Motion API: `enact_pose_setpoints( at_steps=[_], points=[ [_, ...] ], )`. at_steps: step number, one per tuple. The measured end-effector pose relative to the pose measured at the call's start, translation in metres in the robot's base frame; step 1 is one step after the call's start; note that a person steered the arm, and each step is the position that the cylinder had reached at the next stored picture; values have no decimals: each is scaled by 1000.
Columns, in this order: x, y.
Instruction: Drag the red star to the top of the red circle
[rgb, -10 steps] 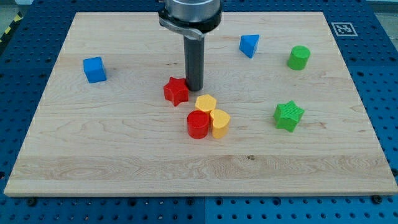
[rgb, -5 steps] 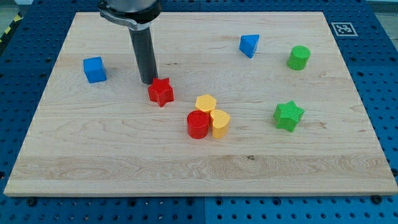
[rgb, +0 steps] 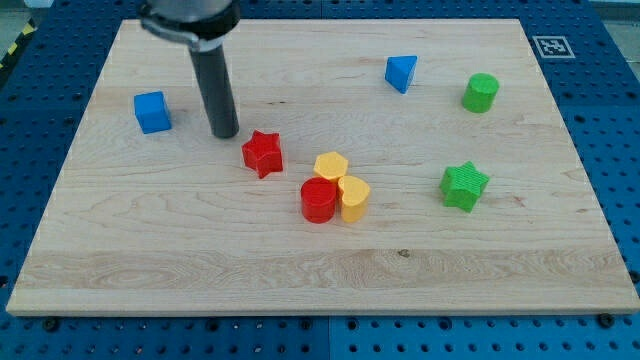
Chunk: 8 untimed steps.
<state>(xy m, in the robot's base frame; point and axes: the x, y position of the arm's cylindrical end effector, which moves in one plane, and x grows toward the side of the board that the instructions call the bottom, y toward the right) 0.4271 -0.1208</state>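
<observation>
Camera view: my tip (rgb: 225, 134) apparently just clear of red star (rgb: 263, 153), upper-left of red circle (rgb: 319, 200).

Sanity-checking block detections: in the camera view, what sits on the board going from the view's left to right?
Blue cube → my tip → red star → red cylinder → blue triangular block → green star → green cylinder. The two yellow blocks overlap the red cylinder sideways, so they are left out.
</observation>
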Motion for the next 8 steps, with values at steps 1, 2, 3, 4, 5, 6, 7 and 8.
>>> enact_pose_setpoints(
  at_steps=[1,2,3,4,5,6,7,8],
  points=[
    [37,33],
    [38,61],
    [35,40],
    [0,30],
    [-10,52],
    [4,84],
    [18,90],
    [32,90]
  ],
)
